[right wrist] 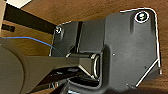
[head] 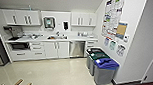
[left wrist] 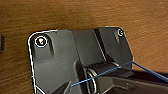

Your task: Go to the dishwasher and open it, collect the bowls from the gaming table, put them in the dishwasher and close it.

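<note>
Gripper state: not determinable for either arm; both wrist cameras face brown wood-grain flooring [left wrist: 75,15], consistent with arms stowed low for driving.

The dishwasher [head: 76,48], a steel-fronted appliance, sits shut under the right end of the white worktop [head: 67,39], between white cabinet doors [head: 56,49] and a short drawer stack, beside the sink, presumably for plumbing. Three grey bins [head: 102,68] with black, green and blue lids line the right wall, leaving the cream floor [head: 53,72] before the door open for approach.
</note>
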Available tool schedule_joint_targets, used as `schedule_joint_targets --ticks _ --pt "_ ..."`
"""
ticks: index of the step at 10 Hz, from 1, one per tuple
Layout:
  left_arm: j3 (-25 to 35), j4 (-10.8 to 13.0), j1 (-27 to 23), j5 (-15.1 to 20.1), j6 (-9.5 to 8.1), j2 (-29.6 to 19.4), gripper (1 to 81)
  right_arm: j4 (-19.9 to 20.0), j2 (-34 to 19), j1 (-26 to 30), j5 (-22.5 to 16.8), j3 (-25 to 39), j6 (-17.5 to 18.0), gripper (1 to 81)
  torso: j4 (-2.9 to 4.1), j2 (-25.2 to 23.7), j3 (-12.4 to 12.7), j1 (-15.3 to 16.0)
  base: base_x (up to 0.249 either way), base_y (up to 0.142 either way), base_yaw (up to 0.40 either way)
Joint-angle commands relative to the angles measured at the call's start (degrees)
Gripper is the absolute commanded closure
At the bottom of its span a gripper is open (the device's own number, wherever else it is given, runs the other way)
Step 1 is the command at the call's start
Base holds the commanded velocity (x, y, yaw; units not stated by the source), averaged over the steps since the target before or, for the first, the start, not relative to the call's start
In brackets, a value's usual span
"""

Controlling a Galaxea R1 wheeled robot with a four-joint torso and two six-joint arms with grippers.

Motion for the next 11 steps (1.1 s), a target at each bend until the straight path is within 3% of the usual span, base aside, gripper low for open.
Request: schedule_joint_targets --ticks 1,11 --pt "0.56 0.4 -2.79 3.21 0.27 -1.5 1.0 -0.72 -0.95 2.29 -2.68 0.78 -0.2 1.0 0.0 0.0 0.0 0.0 0.133 0.0 0.0" --pt "0.74 0.4 -2.79 3.12 0.27 -1.42 1.0 -0.72 -1.03 2.29 -2.68 0.78 -0.29 1.0 0.0 0.0 0.0 0.0 0.13 0.0 0.0"
